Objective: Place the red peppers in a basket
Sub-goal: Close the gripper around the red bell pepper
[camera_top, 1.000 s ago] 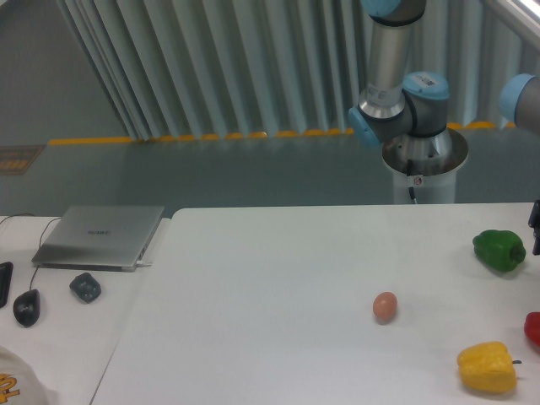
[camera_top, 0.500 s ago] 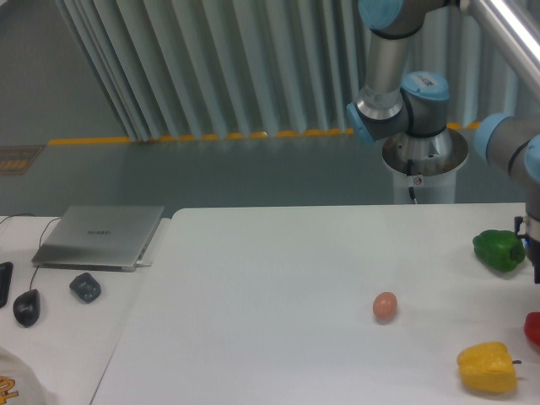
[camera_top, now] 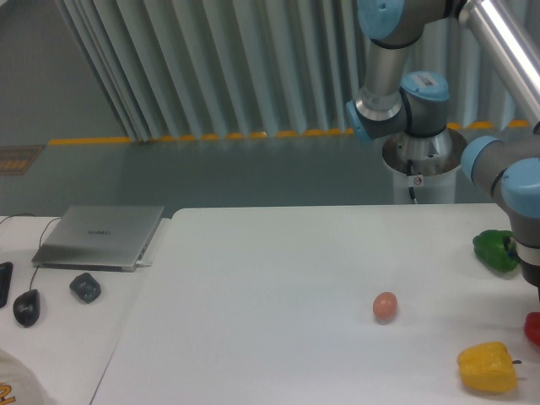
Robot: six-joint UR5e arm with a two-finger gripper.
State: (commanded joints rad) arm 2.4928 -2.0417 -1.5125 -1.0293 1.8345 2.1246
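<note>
1. Red pepper (camera_top: 533, 327) shows only as a glossy sliver at the right edge of the frame, low down, resting on the white table (camera_top: 278, 287). It lies directly beneath the arm's wrist section (camera_top: 525, 228), which comes down along that same right edge.
2. Gripper itself is cut off by the frame, so whether its fingers are spread or pressed together cannot be told, nor whether they touch the pepper.
3. Pepper's long axis and the way it points cannot be judged (too little of it is visible).
4. Arm (camera_top: 396, 67) rises from its base (camera_top: 423, 156) behind the table in the upper right, bends at blue-capped joints, and a silver link (camera_top: 502, 42) runs diagonally toward the right edge before the wrist drops downward.
5. Green pepper (camera_top: 494, 251) sits just left of the wrist, partly covered by it; yellow pepper (camera_top: 487, 367) lies lower right, near the red one.
6. Egg (camera_top: 385, 306) sits well left of the peppers.
</note>
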